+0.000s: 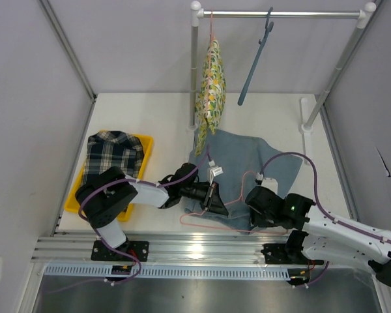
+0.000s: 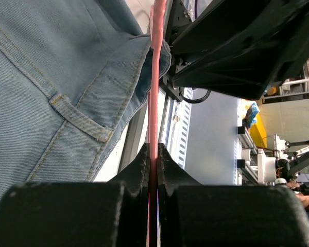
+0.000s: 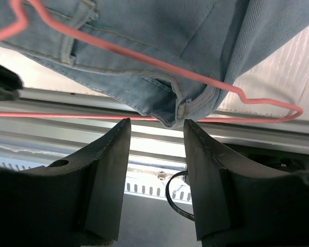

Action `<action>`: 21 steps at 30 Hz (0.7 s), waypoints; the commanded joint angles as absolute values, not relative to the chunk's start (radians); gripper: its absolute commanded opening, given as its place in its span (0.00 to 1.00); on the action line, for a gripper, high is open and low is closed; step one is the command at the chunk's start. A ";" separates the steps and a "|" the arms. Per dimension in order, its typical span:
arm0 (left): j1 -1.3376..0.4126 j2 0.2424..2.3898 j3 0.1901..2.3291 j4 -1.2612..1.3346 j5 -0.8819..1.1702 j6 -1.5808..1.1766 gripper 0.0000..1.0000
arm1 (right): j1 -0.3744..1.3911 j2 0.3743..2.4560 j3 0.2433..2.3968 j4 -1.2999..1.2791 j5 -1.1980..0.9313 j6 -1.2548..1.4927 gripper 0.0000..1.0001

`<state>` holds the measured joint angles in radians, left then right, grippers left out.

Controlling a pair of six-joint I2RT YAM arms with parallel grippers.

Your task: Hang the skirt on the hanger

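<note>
1. Tabletop (image 1: pixel 150 117), white, carries everything; a rack rail (image 1: pixel 287 14) spans its far side on upright posts.
2. Blue denim skirt (image 1: pixel 247 156) lies flat right of centre, and its near hem reaches the near edge of the tabletop.
3. Yellow tray (image 1: pixel 146 147) sits at the left with a dark plaid shirt (image 1: pixel 114 153) folded inside it.
4. Shirt (image 1: pixel 212 88), printed with lemons and leaves, hangs from the left end of the rail on a pink hanger (image 1: pixel 212 26). Only the hook of that hanger shows above the cloth, and the shirt's lower tip drops to just above the far edge of the denim skirt.
5. Blue-grey hanger (image 1: pixel 254 65) hangs tilted from the rail, right of the printed shirt and apart from it.
6. Second pink hanger (image 1: pixel 208 225) lies over the near part of the denim skirt, with its long bar along the hem.
7. Left fingers (image 2: pixel 162 162) are pressed together on the second pink hanger's wire, which runs straight out between them beside a denim edge in the left wrist view.
8. Right fingers (image 3: pixel 110 164) stand apart with nothing between them. They point at the near hem of the denim skirt, where the right end of the second pink hanger bends round; whether they touch either cannot be told.
</note>
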<state>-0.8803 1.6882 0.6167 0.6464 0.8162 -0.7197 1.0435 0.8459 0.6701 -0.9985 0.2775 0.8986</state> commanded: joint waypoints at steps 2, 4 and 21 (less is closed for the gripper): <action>-0.871 1.693 0.609 0.732 0.839 -0.727 0.00 | 1.072 0.867 0.649 -0.977 0.322 0.962 0.48; -0.871 1.694 0.604 0.741 0.841 -0.732 0.00 | 1.077 0.877 0.641 -0.985 0.327 0.969 0.46; -0.871 1.684 0.574 0.742 0.839 -0.713 0.00 | 1.100 0.896 0.672 -1.006 0.377 1.003 0.10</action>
